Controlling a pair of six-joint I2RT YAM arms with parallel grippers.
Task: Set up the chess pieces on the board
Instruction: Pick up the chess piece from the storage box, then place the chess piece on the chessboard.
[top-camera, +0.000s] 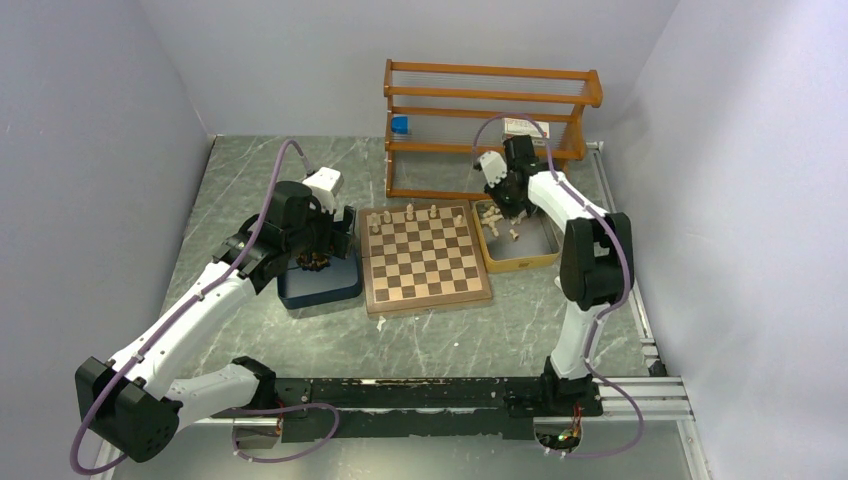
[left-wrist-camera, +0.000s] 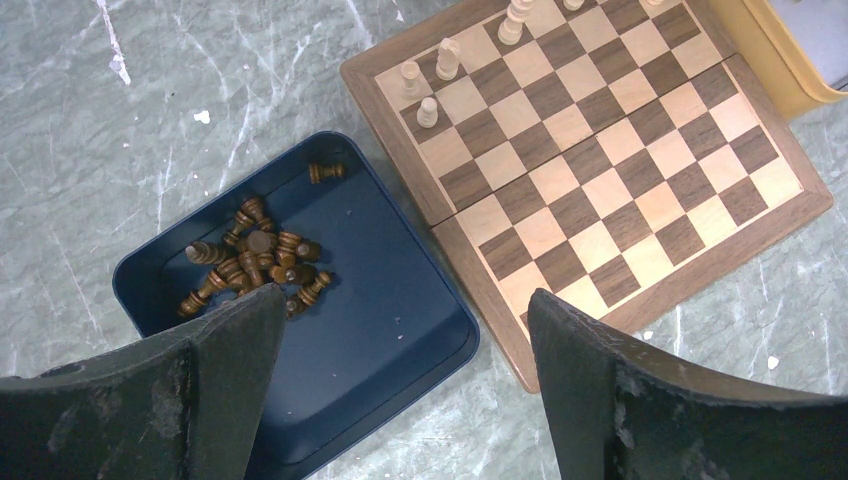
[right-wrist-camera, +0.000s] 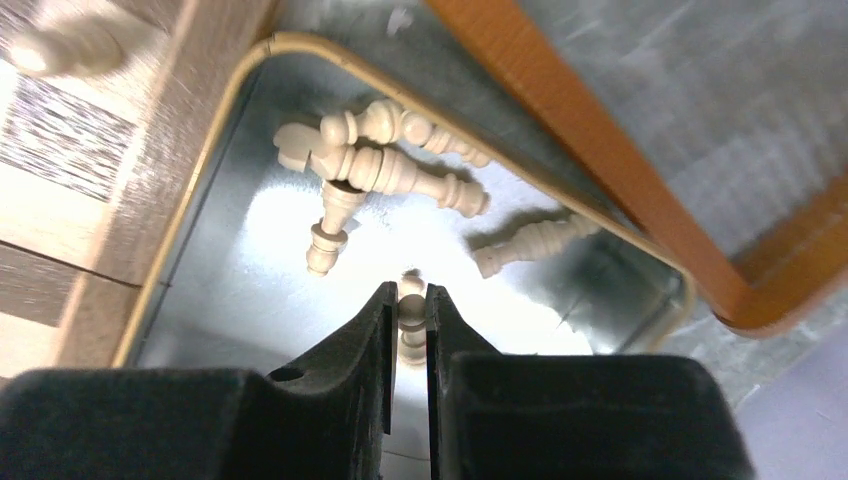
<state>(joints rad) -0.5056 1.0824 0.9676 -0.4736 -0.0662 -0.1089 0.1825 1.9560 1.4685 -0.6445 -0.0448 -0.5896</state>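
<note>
Left fingers: held wide apart above the near part of the dark blue tray. Nothing is gripped. The heap of dark pieces is seen just beyond the left-hand tip, not between the two.
Stray dark piece: laid on its side, alone, near the tray's far rim.
Right fingers: set almost together on one cream piece, its rounded head pinched between the tips. Whether it is clear of the tray floor cannot be told.
Loose cream pieces: tumbled on their sides in a cluster beyond the tips, inside the tan tray.
Left arm: stretched forward from its base and bent down at the wrist, so the fingers are pointed into the blue tray.
Right arm: stood upright, folded at the elbow and reached back and inward, the wrist tipped down into the tan tray.
Surface: grey-green, marbled with pale veins.
Dark blue tray: rounded corners, smooth matt inside.
Board: square and wooden, with light and dark squares inside a brown border, crossed by a fold seam. It is placed between the trays, just beside each.
Standing cream pieces: several turned figures, set upright on the far rows.
Tan tray: shallow, with a rounded rim and a shiny floor.
Rack: orange-brown wood with slatted shelves, placed at the back beyond the board.
</note>
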